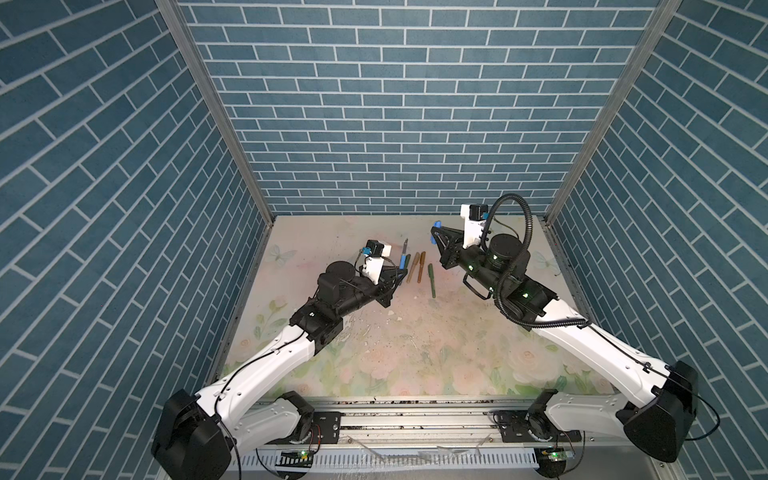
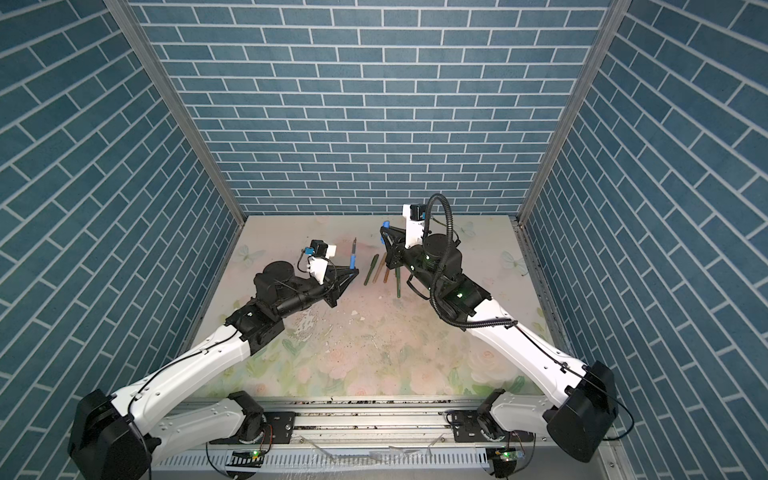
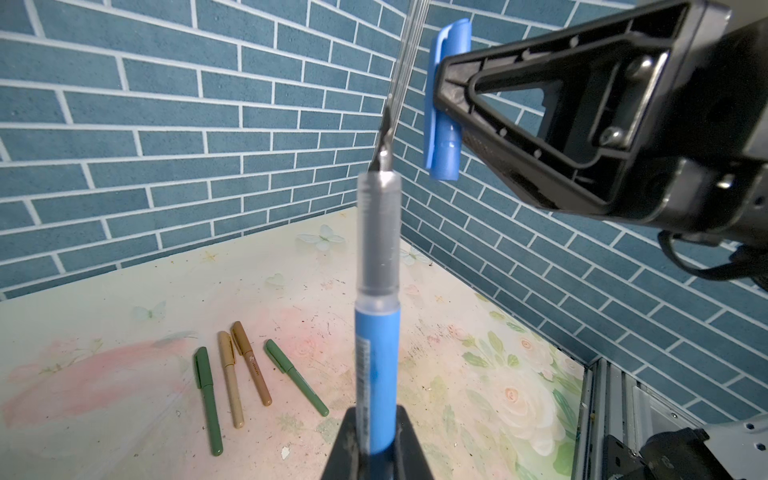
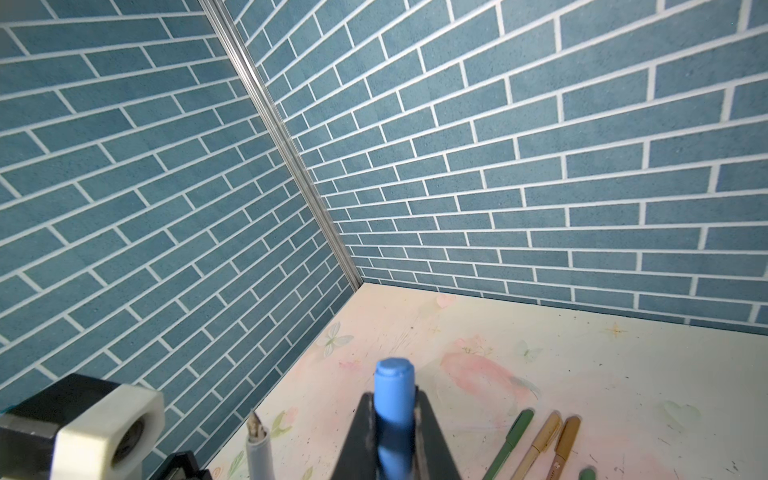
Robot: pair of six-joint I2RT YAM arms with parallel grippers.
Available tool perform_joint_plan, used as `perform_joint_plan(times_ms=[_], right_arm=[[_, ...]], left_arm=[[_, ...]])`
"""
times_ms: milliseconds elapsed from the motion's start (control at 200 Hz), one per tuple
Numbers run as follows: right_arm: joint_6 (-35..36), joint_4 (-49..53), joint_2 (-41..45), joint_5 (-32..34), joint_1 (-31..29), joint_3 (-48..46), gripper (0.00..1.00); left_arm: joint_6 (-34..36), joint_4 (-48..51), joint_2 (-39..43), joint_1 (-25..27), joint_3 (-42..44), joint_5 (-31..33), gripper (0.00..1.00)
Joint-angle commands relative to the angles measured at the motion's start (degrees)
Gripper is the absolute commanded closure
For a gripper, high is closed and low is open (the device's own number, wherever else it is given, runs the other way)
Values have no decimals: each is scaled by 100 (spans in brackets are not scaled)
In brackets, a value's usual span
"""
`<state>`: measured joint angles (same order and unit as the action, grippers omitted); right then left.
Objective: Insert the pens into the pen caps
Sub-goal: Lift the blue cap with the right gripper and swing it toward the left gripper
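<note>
My left gripper (image 1: 401,272) (image 3: 377,415) is shut on the barrel of an uncapped blue pen (image 1: 403,261) (image 3: 377,365). The pen's clear grip and dark nib (image 4: 254,426) point up and away. My right gripper (image 1: 434,237) (image 4: 394,399) is shut on the blue pen cap (image 1: 434,232) (image 3: 446,104) (image 4: 394,386), held upright to the right of the nib and apart from it. Four more pens lie side by side on the table between the arms, all with caps on: green (image 3: 208,395), tan (image 3: 230,378), brown (image 3: 251,365) and green (image 3: 297,378).
The floral table top (image 1: 415,345) is boxed in by blue brick walls at the back and on both sides. A metal rail (image 1: 415,419) runs along the front edge. The left wrist camera housing (image 4: 112,432) sits close beside the left gripper.
</note>
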<state>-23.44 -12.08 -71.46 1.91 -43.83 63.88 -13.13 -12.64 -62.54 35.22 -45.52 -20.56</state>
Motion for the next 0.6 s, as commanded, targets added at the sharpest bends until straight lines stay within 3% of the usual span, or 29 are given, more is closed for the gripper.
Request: perform_joint_plan(times_ms=[0,595], right_arm=[[256,-256,-44,113,-2,106,92],[405,-538,15,380,135,-143,94]], left_arm=[[-41,-165,-63,9,81,61,100],[-120,-213,-444,282,51,8,100]])
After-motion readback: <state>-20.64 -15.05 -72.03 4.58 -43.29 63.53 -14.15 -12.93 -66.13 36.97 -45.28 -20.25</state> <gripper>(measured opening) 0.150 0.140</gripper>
